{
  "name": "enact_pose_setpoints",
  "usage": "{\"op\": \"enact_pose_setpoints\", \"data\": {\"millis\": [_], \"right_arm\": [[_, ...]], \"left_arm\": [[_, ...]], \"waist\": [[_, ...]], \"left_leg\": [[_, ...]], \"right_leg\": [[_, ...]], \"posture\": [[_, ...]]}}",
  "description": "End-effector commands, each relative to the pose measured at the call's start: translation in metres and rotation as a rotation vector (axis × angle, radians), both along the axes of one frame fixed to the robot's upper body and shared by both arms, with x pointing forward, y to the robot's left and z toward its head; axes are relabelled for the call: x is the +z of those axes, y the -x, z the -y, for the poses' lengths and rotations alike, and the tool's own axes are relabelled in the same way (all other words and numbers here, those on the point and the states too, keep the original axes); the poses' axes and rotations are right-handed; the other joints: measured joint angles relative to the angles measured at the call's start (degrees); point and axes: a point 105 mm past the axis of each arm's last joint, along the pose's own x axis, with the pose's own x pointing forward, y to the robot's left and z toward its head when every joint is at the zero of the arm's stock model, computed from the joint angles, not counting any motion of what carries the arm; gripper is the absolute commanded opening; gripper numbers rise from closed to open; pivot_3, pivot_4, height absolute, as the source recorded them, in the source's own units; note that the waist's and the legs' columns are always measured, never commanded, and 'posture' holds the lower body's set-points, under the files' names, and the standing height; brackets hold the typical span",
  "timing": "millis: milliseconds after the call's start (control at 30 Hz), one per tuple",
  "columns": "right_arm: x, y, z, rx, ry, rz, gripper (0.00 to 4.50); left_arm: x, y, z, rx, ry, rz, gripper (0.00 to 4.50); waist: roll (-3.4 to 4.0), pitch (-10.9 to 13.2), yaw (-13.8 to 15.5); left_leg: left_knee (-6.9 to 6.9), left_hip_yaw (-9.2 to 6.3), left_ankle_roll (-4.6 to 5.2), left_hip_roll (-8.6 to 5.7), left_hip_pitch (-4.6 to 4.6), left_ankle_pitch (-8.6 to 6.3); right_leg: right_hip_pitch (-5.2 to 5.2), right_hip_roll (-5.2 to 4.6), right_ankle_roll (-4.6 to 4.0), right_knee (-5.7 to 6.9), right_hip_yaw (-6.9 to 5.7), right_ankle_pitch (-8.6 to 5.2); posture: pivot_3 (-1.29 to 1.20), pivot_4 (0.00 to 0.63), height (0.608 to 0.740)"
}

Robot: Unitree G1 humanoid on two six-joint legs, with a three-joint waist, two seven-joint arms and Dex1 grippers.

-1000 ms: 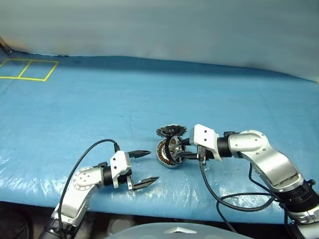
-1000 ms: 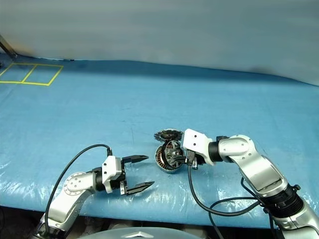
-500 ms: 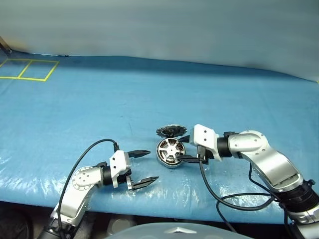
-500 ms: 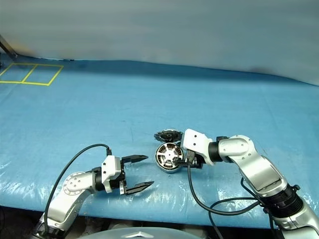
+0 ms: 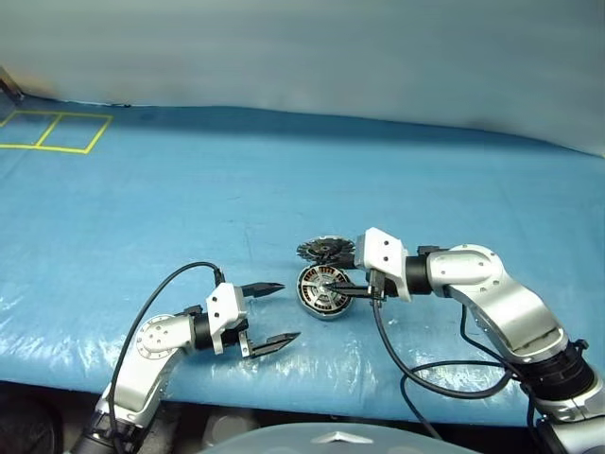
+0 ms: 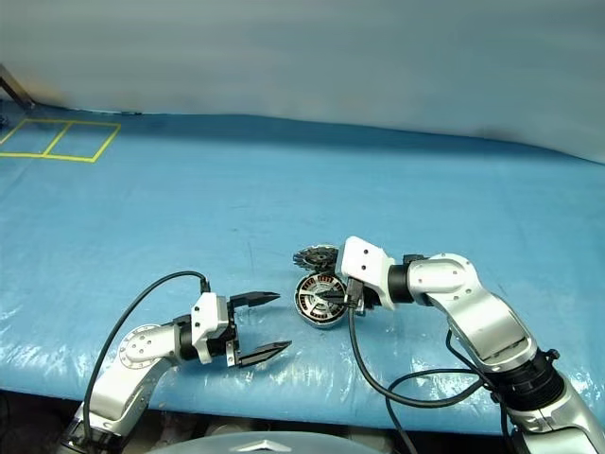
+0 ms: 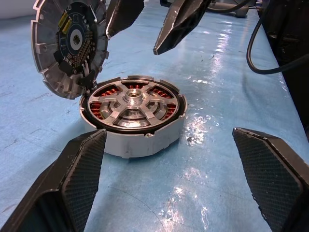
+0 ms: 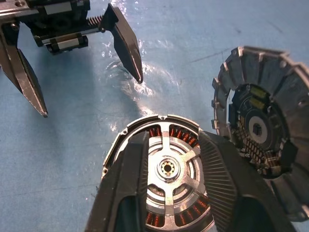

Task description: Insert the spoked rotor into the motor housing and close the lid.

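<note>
The motor housing [image 7: 140, 140] sits on the blue sheet with the spoked rotor [image 7: 133, 101] lying flat inside it, copper windings showing between the spokes. The lid [image 7: 67, 43] stands up open on its hinge at the housing's far side, toothed face toward the rotor. My right gripper [image 5: 333, 284] hovers just over the rotor, its fingers [image 8: 140, 169] a little apart with nothing between them. My left gripper [image 5: 284, 312] rests wide open to the left of the housing [image 5: 321, 291], pointing at it and apart from it.
Yellow tape squares [image 5: 52, 132] mark the far left corner of the blue sheet. A black cable [image 5: 435, 378] loops off the right arm near the table's front edge [image 5: 378, 407]. Another cable [image 5: 161, 288] arcs over the left arm.
A second ago my right gripper held the rotor tilted over the housing. The rotor has dropped flat into the housing, and the right fingers let go, then narrowed again above it. The left arm stayed still.
</note>
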Motion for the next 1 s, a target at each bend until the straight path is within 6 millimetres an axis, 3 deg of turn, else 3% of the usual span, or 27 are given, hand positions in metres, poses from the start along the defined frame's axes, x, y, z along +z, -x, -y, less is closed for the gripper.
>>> {"op": "enact_pose_setpoints", "data": {"millis": [33, 100, 367, 600, 700, 733, 800, 867, 1000], "right_arm": [[0.001, 0.0, -0.006, -0.007, -0.04, 0.005, 0.66], [0.0, -0.001, -0.009, -0.016, -0.058, -0.001, 0.06], [-0.019, -0.006, -0.018, -0.056, -0.078, -0.063, 0.06], [-0.039, -0.007, -0.015, -0.081, -0.027, -0.076, 0.06], [-0.05, -0.006, -0.01, -0.107, -0.006, -0.11, 0.06], [-0.051, -0.005, -0.01, -0.108, -0.011, -0.121, 0.06], [-0.05, -0.002, -0.011, -0.106, -0.033, -0.129, 0.06], [-0.046, -0.002, -0.013, -0.109, -0.066, -0.13, 0.06], [-0.025, -0.002, -0.018, -0.123, -0.182, -0.11, 0.06]], "left_arm": [[0.011, -0.001, 0.001, -0.006, 0.014, 0.043, 4.5], [0.011, 0.0, 0.0, -0.006, 0.013, 0.042, 4.5], [0.014, -0.007, -0.004, 0.024, 0.026, 0.036, 4.5], [0.018, -0.018, -0.01, 0.066, 0.03, 0.04, 4.5], [0.022, -0.025, -0.015, 0.103, 0.044, 0.045, 4.5], [0.038, -0.03, -0.002, 0.105, 0.064, 0.062, 4.5], [0.063, -0.033, 0.019, 0.106, 0.099, 0.078, 4.5], [0.044, -0.043, -0.002, 0.161, 0.118, 0.017, 4.5], [0.072, -0.054, 0.001, 0.235, 0.215, -0.017, 4.5]], "waist": [[0.02, 0.01, -0.07], [0.02, 0.01, -0.21], [0.03, 0.02, -0.2], [0.03, 0.01, -0.2], [0.04, 0.01, -0.2], [0.03, 0.0, -0.15], [0.0, 0.01, 0.03], [-0.01, -0.09, -0.06], [-0.01, -0.07, -0.78]], "left_leg": [[-0.01, 0.02, 0.0, 0.0, 0.0, 0.0], [-0.02, 0.03, 0.0, 0.01, 0.0, 0.0], [-0.01, 0.03, 0.0, 0.03, 0.0, 0.0], [-0.02, 0.01, 0.0, 0.03, 0.0, 0.0], [-0.01, 0.0, 0.0, 0.03, 0.01, 0.0], [0.0, 0.0, 0.0, 0.03, 0.02, 0.0], [0.04, -0.05, 0.0, 0.01, 0.04, 0.01], [0.11, -0.14, 0.0, -0.03, 0.05, 0.01], [-0.02, -0.09, 0.0, 0.03, 0.1, 0.0]], "right_leg": [[-0.01, 0.0, 0.0, 0.0, 0.01, 0.0], [-0.02, 0.0, 0.0, 0.01, 0.01, 0.0], [-0.03, 0.02, 0.0, 0.02, 0.0, 0.0], [-0.03, 0.02, 0.0, 0.02, 0.0, 0.0], [-0.01, 0.03, 0.01, 0.02, 0.0, 0.0], [0.0, 0.03, 0.01, 0.02, 0.0, 0.01], [0.06, 0.03, 0.03, 0.02, -0.01, 0.01], [0.18, 0.03, 0.24, -0.03, -0.01, 0.13], [0.09, 0.07, 0.34, 0.03, 0.0, 0.19]], "posture": [[0.0, 0.15, 0.74], [0.0, 0.15, 0.74], [0.0, 0.15, 0.74], [0.0, 0.15, 0.74], [0.0, 0.15, 0.74], [0.0, 0.15, 0.74], [0.0, 0.15, 0.74], [0.0, 0.15, 0.74], [0.0, 0.15, 0.74]]}}
